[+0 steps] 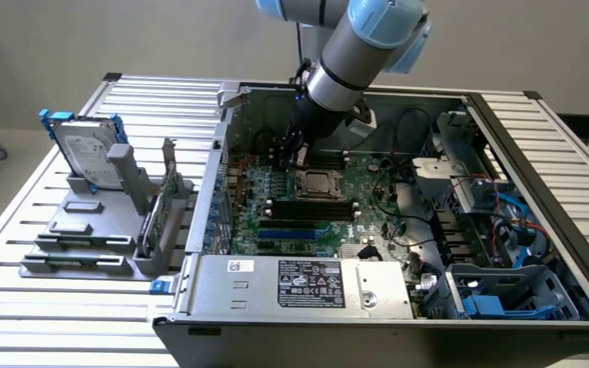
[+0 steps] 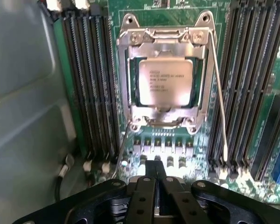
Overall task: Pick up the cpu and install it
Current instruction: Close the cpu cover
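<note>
A slatted metal table (image 1: 70, 322) in front of a plain grey wall carries an open computer case (image 1: 202, 307). Inside it, the cpu (image 2: 165, 82) lies flat in the socket (image 2: 163, 36) on the green board, silver top up and its printed lettering showing, with the metal frame around its edges. Rows of memory slots (image 2: 91, 84) run along both sides of the socket. A thin wire lever (image 2: 219, 98) lies along one side of the frame; whether it is latched I cannot tell.

The gripper (image 2: 158, 179) hangs just beside the socket, fingers pressed together and holding nothing. By this, the chip looks picked and set in place. On the exterior view's left, a hard drive (image 1: 88, 149) stands in a grey rack (image 1: 80, 230).
</note>
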